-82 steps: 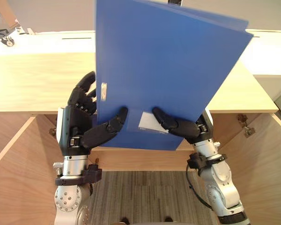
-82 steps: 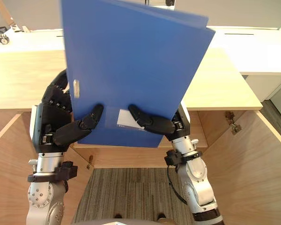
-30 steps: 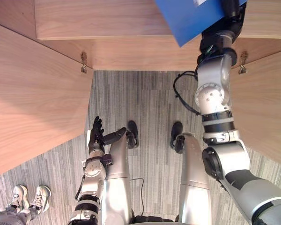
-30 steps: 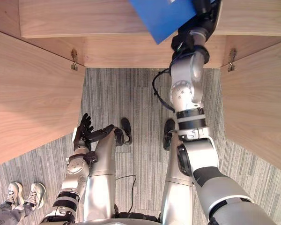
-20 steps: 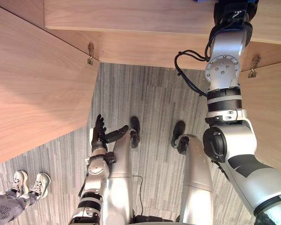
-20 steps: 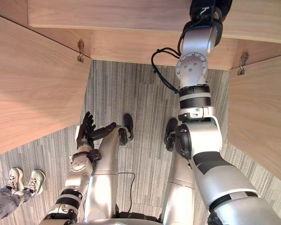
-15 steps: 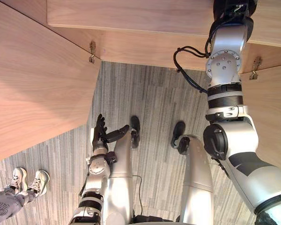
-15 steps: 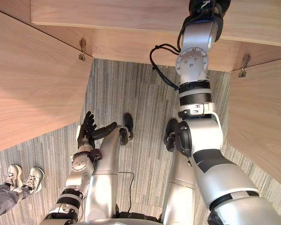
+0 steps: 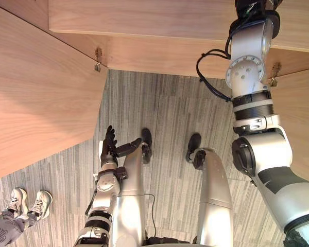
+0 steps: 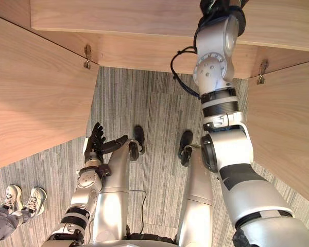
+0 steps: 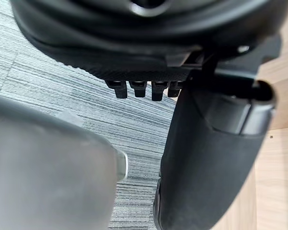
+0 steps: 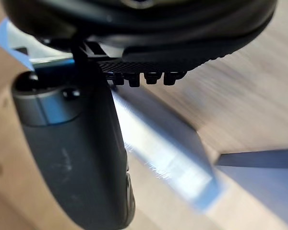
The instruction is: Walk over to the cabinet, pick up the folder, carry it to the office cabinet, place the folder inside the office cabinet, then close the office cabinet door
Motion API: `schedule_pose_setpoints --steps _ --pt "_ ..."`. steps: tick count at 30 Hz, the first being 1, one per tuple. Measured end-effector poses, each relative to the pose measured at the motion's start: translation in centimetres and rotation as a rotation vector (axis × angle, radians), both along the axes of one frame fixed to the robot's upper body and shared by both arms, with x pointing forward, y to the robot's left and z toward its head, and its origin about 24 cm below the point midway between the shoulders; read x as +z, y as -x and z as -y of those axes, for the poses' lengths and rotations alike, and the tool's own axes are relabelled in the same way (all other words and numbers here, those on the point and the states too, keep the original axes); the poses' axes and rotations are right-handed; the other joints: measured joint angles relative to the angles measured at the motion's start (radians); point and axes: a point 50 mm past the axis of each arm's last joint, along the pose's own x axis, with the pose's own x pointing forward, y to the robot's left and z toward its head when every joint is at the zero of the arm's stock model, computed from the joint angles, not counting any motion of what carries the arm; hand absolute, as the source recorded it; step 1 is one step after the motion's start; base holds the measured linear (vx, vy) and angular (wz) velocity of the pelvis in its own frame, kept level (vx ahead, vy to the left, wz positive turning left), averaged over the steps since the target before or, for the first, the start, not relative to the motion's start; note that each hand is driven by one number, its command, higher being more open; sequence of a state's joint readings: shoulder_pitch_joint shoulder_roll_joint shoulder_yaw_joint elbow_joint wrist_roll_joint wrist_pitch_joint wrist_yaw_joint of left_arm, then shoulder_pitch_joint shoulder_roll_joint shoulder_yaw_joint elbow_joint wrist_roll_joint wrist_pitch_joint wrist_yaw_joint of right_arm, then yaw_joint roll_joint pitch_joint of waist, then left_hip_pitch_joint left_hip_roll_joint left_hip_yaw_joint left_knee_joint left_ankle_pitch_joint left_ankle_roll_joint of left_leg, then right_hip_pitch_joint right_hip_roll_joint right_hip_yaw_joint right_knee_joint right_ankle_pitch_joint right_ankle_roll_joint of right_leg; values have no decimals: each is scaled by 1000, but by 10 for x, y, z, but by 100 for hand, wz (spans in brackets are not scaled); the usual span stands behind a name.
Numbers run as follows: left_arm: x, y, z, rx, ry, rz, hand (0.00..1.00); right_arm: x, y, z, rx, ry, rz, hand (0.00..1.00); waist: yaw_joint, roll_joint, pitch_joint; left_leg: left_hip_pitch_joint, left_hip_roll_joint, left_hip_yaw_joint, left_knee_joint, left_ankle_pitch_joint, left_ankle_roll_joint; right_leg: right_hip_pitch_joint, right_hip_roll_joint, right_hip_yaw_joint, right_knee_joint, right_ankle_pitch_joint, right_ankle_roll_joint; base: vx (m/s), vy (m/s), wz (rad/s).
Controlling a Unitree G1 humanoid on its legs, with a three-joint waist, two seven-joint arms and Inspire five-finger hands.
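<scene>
folder point(image 12: 259, 191): blue, blurred, just past right hand point(image 12: 72, 143), amid cabinet point(image 9: 144, 20) wood | right hand: grip cannot be told | left hand point(image 9: 109, 146): fingers straight, empty, above carpet point(image 9: 165, 108) | door point(image 9: 41, 92) swung out beside left hand | person's shoes point(image 9: 30, 203) beyond

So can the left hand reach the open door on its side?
Probably yes: the left hand hangs low and open, and the left cabinet door stands open beside it with nothing between them.
</scene>
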State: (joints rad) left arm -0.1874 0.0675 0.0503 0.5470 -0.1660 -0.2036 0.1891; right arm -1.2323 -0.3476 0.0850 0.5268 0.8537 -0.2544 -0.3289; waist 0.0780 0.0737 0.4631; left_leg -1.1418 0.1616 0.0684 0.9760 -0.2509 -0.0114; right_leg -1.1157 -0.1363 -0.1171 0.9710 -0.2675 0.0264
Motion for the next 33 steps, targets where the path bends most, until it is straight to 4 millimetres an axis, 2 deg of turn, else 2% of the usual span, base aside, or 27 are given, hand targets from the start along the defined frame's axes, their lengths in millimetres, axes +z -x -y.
schedule_pose_setpoints --steps 1,5,6,7,8,10,14,19,24,33 --pt "-2 2 -3 -1 -10 -9 100 -10 -2 -1 -37 145 -6 100 -13 -3 -1 7 1 3 -4 0 0 8 0 1 -6 1 1 0 0 0" --pt "-5 4 -5 -41 -50 -21 100 -36 -5 7 -149 477 -49 100 -24 -11 -6 21 11 17 -22 0 1 15 9 7 -30 14 1 -32 -22 -11" --pt "-6 5 -6 -53 -62 -25 100 -43 -7 10 -206 606 -66 100 -27 -11 -6 22 13 21 -26 2 3 16 11 8 -38 18 1 -26 -18 -8" --pt "-7 5 -6 -59 -66 -27 100 -50 -8 13 -270 737 -85 0 -29 -12 -6 27 13 27 -33 3 5 18 11 10 -44 22 0 -29 -21 -6" --pt "-8 5 -6 -59 -68 -30 100 -52 -9 14 -287 775 -94 0 -29 -12 -6 29 13 28 -36 3 6 20 11 11 -46 23 0 -17 -16 -5" --pt "-14 8 -7 -64 -82 -60 100 -60 -12 15 -396 984 -105 0 -36 -13 -6 56 13 35 -54 3 6 44 11 13 -64 26 1 -6 -10 -2" --pt "-18 10 -8 -68 -88 -78 100 -62 -14 23 -504 1121 -126 0 -34 -24 -13 76 14 39 -73 3 6 68 11 8 -87 27 1 0 0 0" --pt "-19 10 -10 -81 -103 -88 100 -56 -13 35 -575 1207 -127 0 -33 -37 -20 85 16 58 -95 4 8 77 7 6 -111 33 5 0 0 0" --pt "-20 10 -7 -123 -106 -91 100 -66 -16 33 -548 1305 -159 0 -32 -38 -20 110 28 86 -113 5 9 106 4 -2 -132 34 5 -4 -15 2" --pt "-19 9 -3 -145 -108 -84 100 -65 -22 29 -514 1266 -190 0 -24 -38 -20 114 28 94 -130 10 17 105 5 -1 -145 36 5 -30 -34 0"
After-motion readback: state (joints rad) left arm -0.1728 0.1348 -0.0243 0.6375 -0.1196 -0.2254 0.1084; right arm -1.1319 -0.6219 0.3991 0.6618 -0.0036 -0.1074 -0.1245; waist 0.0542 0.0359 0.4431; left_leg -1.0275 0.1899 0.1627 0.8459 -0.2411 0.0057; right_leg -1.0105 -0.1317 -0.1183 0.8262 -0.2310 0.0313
